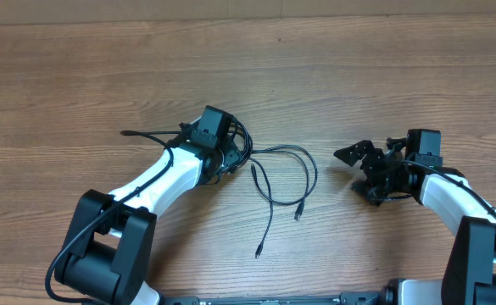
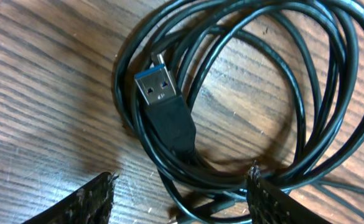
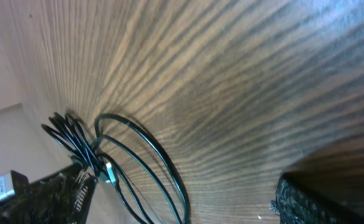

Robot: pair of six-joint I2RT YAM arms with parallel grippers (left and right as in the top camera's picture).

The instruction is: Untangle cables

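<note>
Left gripper (image 2: 180,180) over the coiled cables (image 2: 124,99), right gripper (image 1: 362,174) idle at far right.
Your left jaws stand open over the centre-left bundle, and the right jaws are wide and empty. The cords look light and floppy, so pinch just behind the stiff USB plug (image 2: 160,93).

Worktop (image 2: 45,93): wood-grain surface, smooth with a faint sheen; cables (image 2: 130,106) just ahead of the left hand (image 2: 180,193): smooth, slightly glossy black sheath; USB plug (image 2: 169,109): matt black plastic moulding, bright metal shell, blue insert; finger pads (image 2: 88,202): black, coarse, rough-textured.
</note>
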